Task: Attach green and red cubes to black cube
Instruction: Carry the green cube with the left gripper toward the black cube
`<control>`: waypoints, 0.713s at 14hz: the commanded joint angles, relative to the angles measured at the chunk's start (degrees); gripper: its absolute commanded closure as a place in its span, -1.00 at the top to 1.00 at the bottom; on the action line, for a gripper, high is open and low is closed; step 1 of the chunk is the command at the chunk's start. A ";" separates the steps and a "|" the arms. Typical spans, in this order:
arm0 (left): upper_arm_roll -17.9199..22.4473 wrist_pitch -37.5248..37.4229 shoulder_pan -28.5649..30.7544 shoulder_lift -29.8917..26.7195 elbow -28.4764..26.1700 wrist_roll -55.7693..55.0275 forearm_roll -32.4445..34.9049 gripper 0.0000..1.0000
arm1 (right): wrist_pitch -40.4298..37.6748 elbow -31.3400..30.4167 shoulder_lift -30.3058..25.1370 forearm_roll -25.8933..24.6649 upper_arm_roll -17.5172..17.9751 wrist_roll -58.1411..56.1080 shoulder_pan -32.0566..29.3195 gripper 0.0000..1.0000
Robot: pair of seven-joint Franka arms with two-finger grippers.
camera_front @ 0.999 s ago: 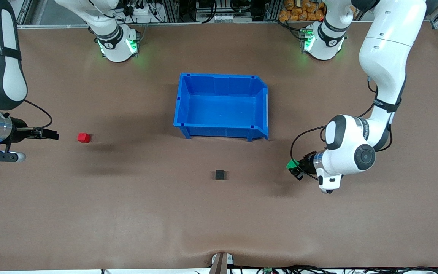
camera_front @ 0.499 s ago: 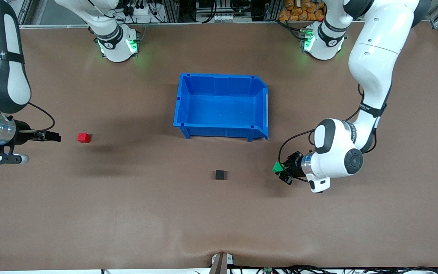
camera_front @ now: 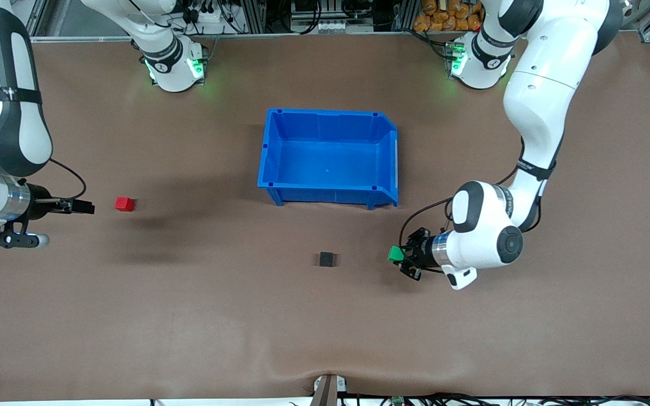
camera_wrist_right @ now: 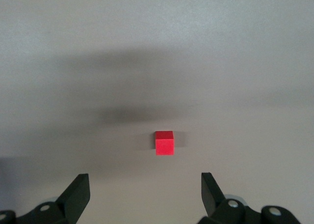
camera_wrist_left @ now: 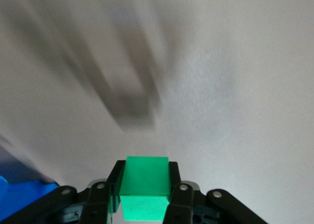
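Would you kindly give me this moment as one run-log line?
left gripper: shut on green cube, above table near black cube | right gripper: open, beside red cube | blue bin: empty

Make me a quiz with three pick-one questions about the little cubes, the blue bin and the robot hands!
1. Where is the red cube?
A. in the blue bin
B. on the table toward the right arm's end
C. stuck to the black cube

2. How many tiny cubes are there?
A. two
B. three
C. five

3. What is the left gripper doing?
A. it is shut on the green cube
B. it is open with nothing in it
C. it is holding the blue bin

Answers:
1 B: the red cube sits alone on the table in front of the open right gripper, and the blue bin holds nothing.
2 B: one red, one green cube and one black cube.
3 A: the left wrist view shows the green cube pinched between the fingers.
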 commanded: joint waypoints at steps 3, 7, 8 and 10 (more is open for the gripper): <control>0.25 5.17 -2.93 3.65 3.86 -6.67 -4.45 -1.00 | 0.29 -0.37 0.33 -0.98 0.93 -0.76 -1.33 1.00; 0.25 9.54 -5.91 5.85 5.10 -13.61 -4.90 -0.98 | 0.12 -0.37 1.30 -1.07 0.93 -0.76 -2.12 1.00; 0.25 11.65 -6.97 6.82 6.23 -15.98 -4.91 -0.98 | 0.12 -0.37 1.47 -0.98 0.93 -0.68 -2.12 1.00; 0.43 13.07 -9.16 8.84 8.95 -20.11 -4.91 -0.98 | 0.03 -0.37 1.91 -0.98 0.93 -0.67 -2.99 1.00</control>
